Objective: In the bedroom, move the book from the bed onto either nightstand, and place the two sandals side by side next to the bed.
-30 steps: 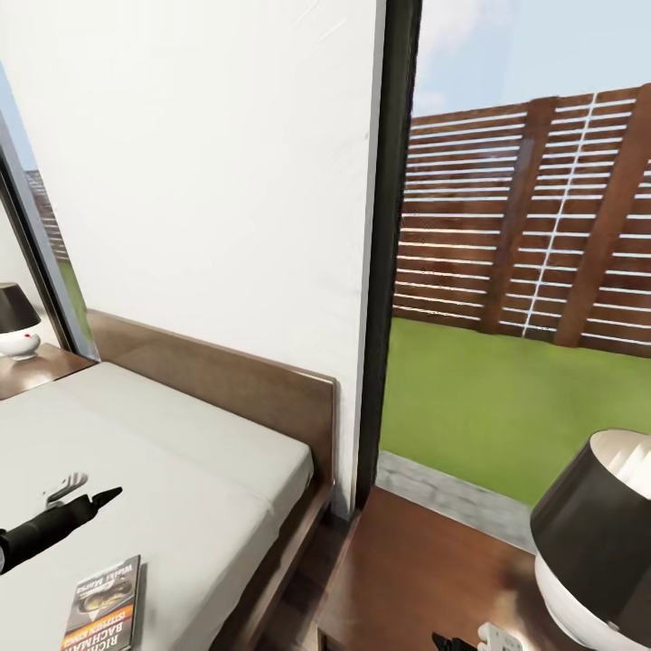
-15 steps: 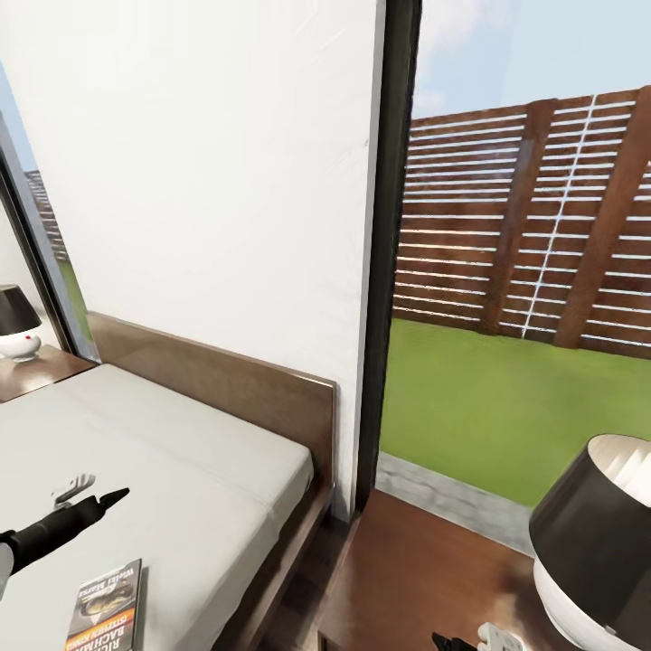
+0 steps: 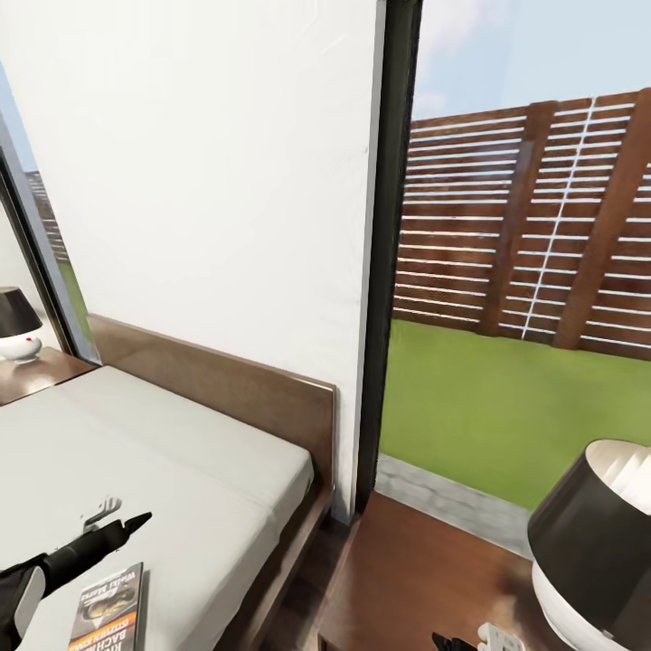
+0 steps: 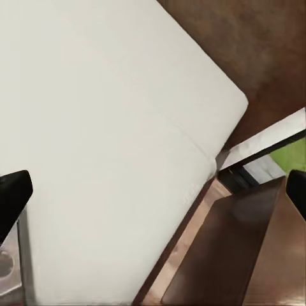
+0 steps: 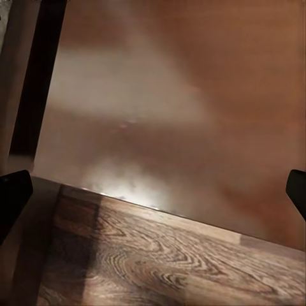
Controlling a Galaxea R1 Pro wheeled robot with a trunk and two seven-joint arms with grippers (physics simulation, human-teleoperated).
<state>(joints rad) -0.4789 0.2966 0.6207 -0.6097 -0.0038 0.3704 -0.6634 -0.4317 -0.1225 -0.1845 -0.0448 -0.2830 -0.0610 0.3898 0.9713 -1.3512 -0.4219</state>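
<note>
While your left gripper [image 3: 122,517] hovers over the bed [image 3: 181,452] with jaws spread wide and holding nothing, the book [image 3: 107,608] lies flat on the mattress just near of it. Your right gripper [image 3: 470,640] sits above the nightstand [image 3: 425,570], jaws likewise wide.

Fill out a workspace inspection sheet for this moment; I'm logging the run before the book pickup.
Surface: off-white bed, bare apart from the book.
Job's things: book flat near the bed's edge; nightstand beside the bed; sandals: nothing seen.
Clutter: lamp on the near nightstand; second lamp on the far one.
Grippers: left gripper above the mattress just beyond the book, jaws open and empty; right gripper open over the nightstand top.
Cables: nothing seen.
Surroundings: white wall, dark-framed window, lawn, slatted fence.
</note>
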